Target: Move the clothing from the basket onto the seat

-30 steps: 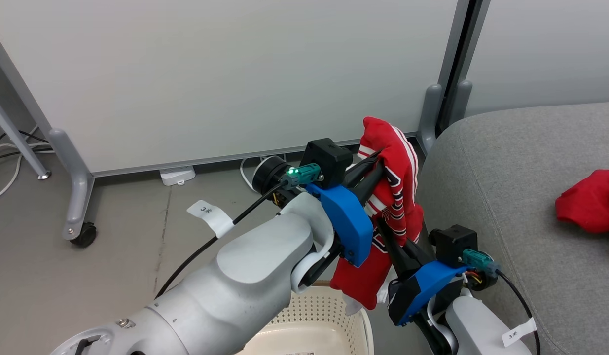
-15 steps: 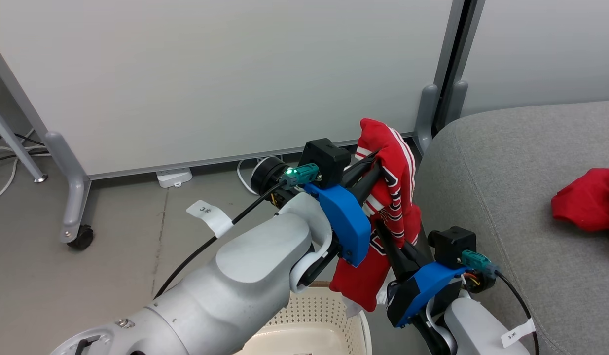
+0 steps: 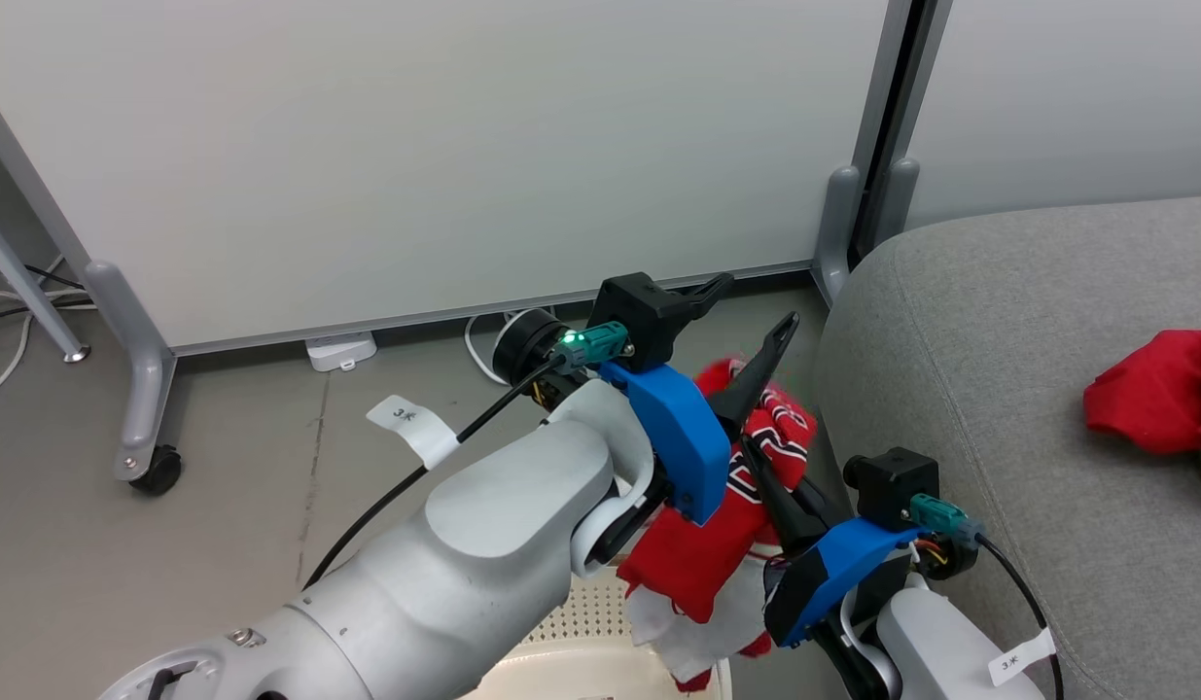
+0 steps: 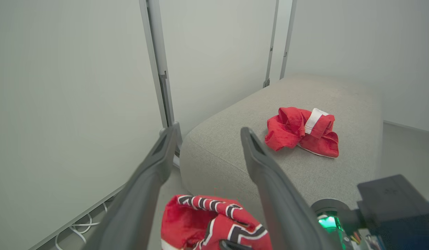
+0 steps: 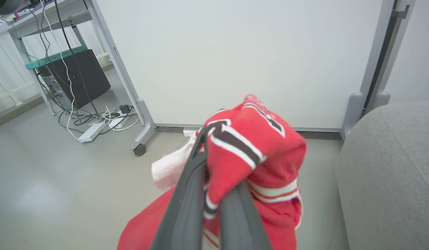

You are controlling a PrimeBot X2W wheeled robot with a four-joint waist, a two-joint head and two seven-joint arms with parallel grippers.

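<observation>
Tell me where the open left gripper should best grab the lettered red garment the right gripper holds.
Probably its humped, striped top fold: the lettered garment bulges up below the open left gripper, so coming down from above should straddle it, beside where the right gripper pinches.

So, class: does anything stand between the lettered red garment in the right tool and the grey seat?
Nothing visible does. The lettered garment hangs from the shut right tool beside the seat, only floor between. The other red garment lies farther in, leaving the near edge bare.
</observation>
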